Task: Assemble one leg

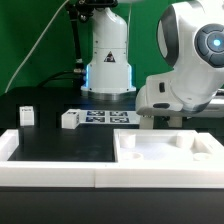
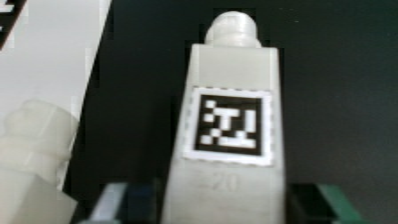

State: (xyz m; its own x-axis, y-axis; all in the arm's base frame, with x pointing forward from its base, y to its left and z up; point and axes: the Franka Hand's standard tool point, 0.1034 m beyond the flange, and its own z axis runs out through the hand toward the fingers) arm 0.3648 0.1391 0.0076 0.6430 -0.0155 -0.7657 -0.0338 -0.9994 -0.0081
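Observation:
In the wrist view a white leg (image 2: 231,110) with a black-and-white tag on its face lies lengthwise on the black table, its rounded tip pointing away. My gripper (image 2: 228,202) straddles its near end, one finger (image 2: 128,203) on each side, closing but not yet shut on the leg. In the exterior view the arm's white hand (image 1: 168,95) sits low behind the white panel (image 1: 170,150), and the fingers show under it, but this leg is hard to make out there. Two more legs (image 1: 27,116) (image 1: 69,119) stand on the table at the exterior view's left.
The marker board (image 1: 108,118) lies in front of the robot base. The large white panel with recessed corners fills the front right of the exterior view. A white panel surface (image 2: 39,110) lies close beside the held leg. A white rail (image 1: 60,172) runs along the front.

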